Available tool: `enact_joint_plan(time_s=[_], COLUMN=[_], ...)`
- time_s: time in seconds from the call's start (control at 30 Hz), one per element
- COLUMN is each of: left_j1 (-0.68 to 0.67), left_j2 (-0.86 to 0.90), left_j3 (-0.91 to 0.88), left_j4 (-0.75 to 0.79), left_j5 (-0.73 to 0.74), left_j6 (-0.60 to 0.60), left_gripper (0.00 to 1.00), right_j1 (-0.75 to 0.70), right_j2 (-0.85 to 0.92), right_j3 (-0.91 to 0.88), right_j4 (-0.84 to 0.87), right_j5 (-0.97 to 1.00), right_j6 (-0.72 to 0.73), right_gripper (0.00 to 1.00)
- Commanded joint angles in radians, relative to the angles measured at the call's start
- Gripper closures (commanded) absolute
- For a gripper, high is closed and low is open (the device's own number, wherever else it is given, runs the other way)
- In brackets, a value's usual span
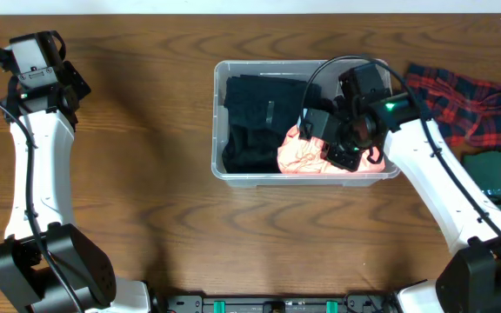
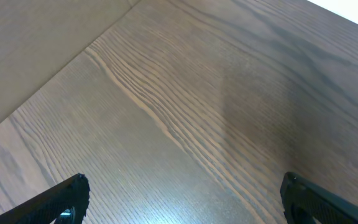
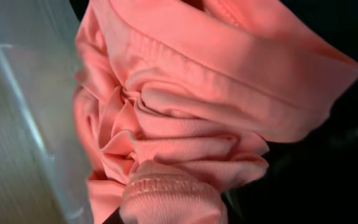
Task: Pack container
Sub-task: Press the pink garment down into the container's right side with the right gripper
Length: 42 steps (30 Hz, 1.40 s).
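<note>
The clear container stands at the middle back of the table. A black garment fills its left side, and a pink garment lies bunched at its front right. My right gripper reaches down into the container and is shut on the pink garment. The gathered cloth covers its fingers in the right wrist view, with the container wall to the left. My left gripper hovers at the far left back of the table. It is open, its fingers wide apart over bare wood.
A red plaid cloth lies to the right of the container, and a green cloth lies in front of it near the right edge. The wooden table surrounds the container.
</note>
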Motion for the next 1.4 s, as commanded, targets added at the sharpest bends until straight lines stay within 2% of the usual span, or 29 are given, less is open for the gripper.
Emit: enact_joint_plan(time_s=[0.0,0.43,0.5,0.67,0.73,0.87,1.07,1.27,1.37], left_j1=[0.003,0.003,0.003,0.003,0.003,0.003,0.003,0.003,0.003], left_j2=[-0.007,-0.007,-0.007,-0.007,-0.007,-0.007,-0.007,-0.007,-0.007], left_j3=[0.005,0.005,0.005,0.005,0.005,0.005,0.005,0.005,0.005], left_j4=[-0.002,-0.002,-0.002,-0.002,-0.002,-0.002,-0.002,-0.002,-0.002], left_j5=[-0.013,-0.013,-0.013,-0.013,-0.013,-0.013,-0.013,-0.013,-0.013], left_j6=[0.001,0.001,0.001,0.001,0.001,0.001,0.001,0.001,0.001], left_gripper=[0.02,0.02,0.02,0.02,0.02,0.02,0.02,0.02,0.02], right_j1=[0.006,-0.01,-0.019,-0.036,-0.042,-0.047,-0.047,-0.047,-0.047], right_j2=[0.001,0.001,0.001,0.001,0.001,0.001,0.0,0.0,0.0], right_j3=[-0.038,-0.134,-0.134,-0.134,-0.134,-0.134,-0.134,-0.134,-0.134], right_j4=[0.026,0.069,0.071,0.09,0.096,0.121,0.201,0.311,0.345], right_j5=[-0.024,-0.023,-0.014,0.033,0.033,0.034,0.038,0.04,0.04], right_j6=[0.003,0.029,0.042,0.099,0.103,0.103,0.123,0.238,0.3], right_gripper=[0.99,0.99,0.96,0.6,0.57,0.38,0.23,0.18,0.18])
